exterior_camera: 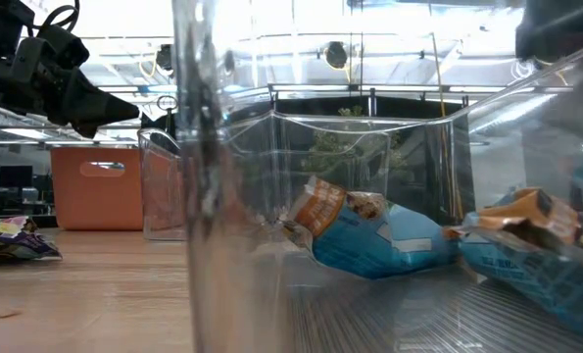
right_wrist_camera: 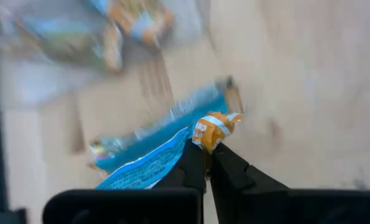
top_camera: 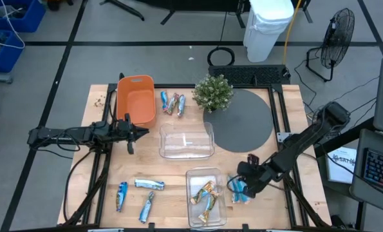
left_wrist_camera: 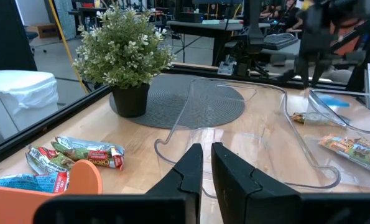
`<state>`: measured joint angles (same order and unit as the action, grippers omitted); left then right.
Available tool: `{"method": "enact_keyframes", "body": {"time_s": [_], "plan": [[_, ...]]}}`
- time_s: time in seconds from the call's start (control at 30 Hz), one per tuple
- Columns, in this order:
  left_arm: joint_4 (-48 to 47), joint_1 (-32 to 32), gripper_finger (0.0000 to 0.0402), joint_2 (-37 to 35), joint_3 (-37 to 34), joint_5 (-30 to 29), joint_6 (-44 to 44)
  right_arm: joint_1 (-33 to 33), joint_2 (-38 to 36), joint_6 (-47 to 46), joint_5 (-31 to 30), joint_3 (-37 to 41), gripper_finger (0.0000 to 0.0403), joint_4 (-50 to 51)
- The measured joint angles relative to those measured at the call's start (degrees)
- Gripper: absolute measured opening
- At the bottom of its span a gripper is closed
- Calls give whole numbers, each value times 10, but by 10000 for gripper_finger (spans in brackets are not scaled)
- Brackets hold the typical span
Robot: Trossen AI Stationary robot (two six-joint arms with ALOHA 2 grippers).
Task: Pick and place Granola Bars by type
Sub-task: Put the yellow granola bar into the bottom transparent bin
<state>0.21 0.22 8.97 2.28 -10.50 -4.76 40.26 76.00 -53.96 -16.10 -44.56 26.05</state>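
Right tool pinching blue bar

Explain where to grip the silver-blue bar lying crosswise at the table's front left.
Grip the silver-blue bar across its narrow middle, coming straight down: it lies flat on the table, long side crosswise, apart from its neighbours, which probably leaves room.

dark jointed arms, black tapered fingers
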Motion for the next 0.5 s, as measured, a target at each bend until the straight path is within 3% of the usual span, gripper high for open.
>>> {"method": "enact_keyframes", "body": {"time_s": [0.17, 0.3, 0.5], "plan": [[0, 0, 37, 0, 0, 0, 0, 12, -57, 61, -77, 0, 1, -33], [0, 0, 37, 0, 0, 0, 0, 11, -78, 141, -108, 0, 2, -127], [0, 0, 37, 0, 0, 0, 0, 11, -54, 275, -80, 0, 1, -331]]}}
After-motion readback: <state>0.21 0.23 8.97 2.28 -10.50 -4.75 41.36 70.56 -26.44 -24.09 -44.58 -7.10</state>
